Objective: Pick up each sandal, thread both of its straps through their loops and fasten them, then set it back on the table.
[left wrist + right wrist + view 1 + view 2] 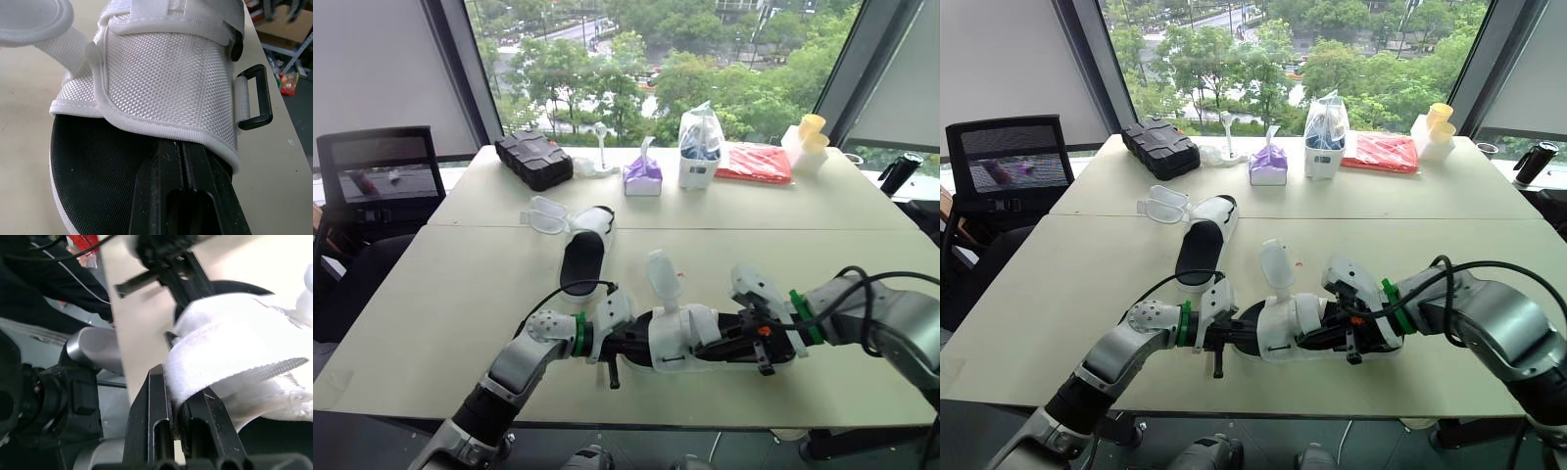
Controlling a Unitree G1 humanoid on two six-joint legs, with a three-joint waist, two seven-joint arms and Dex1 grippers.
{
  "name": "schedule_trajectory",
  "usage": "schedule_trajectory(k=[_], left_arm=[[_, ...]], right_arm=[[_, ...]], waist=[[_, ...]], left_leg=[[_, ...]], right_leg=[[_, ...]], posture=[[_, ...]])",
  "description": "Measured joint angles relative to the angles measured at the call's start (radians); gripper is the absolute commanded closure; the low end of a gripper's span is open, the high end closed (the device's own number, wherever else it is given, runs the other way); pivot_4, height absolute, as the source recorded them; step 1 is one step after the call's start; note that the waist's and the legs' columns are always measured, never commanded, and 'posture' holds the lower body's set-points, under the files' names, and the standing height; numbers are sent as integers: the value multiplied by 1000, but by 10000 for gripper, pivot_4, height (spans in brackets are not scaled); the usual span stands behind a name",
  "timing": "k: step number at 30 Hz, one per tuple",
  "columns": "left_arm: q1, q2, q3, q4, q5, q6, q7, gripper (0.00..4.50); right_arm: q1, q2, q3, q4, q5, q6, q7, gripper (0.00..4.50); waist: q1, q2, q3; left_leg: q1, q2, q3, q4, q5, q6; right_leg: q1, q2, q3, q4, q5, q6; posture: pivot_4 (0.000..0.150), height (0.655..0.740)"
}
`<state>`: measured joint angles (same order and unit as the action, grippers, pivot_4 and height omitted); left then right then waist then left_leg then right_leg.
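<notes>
Lowest in the head views, at bottom centre of the frame, a white mesh sandal with a black footbed (pixel 690 338) lies along the near edge of the pale beige table (pixel 440 323), spanned between both arms. Its long axis runs straight across the frame, left to right; which end is the toe I cannot tell. One loose white strap flap (pixel 661 274) stands up toward mid-frame, and a black plastic loop (pixel 254 98) hangs off the side of the upper.

The left gripper (pixel 628 343) has its jaws pressed almost together at the sandal's left end, tips tucked under the mesh, apparently pinching it there. The right gripper (pixel 734 338) is clamped on a fuzzy white hook-and-loop strap (pixel 234 357) toward the right end.

The sandal looks light. Its sole probably holds its shape, while mesh and straps are soft and floppy, and the hook-and-loop will likely snag itself. Good holds seem to be the sole's rim for steadying and a strap's free tip for threading.

A second matching sandal (pixel 582 257) lies higher, near centre frame, pointing up the frame with its straps open.
</notes>
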<state>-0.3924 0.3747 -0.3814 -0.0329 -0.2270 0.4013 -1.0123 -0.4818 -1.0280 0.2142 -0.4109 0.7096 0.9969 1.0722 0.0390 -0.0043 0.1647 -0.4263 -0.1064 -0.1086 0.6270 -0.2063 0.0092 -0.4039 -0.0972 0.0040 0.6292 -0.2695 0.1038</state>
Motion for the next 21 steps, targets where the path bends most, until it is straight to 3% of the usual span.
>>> schedule_trajectory(k=[2, 9, 21], left_arm=[[0, -2, 1, 2, 0, 0, 3, 45000], [-2, -8, 0, 8, 0, 0, 14, 45000], [0, -9, -1, 6, 0, -3, 12, 45000]], right_arm=[[-34, 39, 15, 46, -21, -5, -1, 34437], [-111, 108, 32, 154, -84, -40, -7, 325], [-193, 209, 16, 320, -140, -1, -52, 325]], waist=[[-1, 0, 0], [-4, 1, -1], [-2, 1, 0]], left_leg=[[0, 0, 0, 0, 0, 0], [2, 0, -1, 1, -1, -2], [1, 0, -1, 0, 0, 0]], right_leg=[[0, 0, 0, 1, 0, 0], [1, 0, -1, 2, 1, -1], [0, 0, -2, 1, 2, -1]], posture=[[1500, 7400], [1500, 7400], [1500, 7400]])
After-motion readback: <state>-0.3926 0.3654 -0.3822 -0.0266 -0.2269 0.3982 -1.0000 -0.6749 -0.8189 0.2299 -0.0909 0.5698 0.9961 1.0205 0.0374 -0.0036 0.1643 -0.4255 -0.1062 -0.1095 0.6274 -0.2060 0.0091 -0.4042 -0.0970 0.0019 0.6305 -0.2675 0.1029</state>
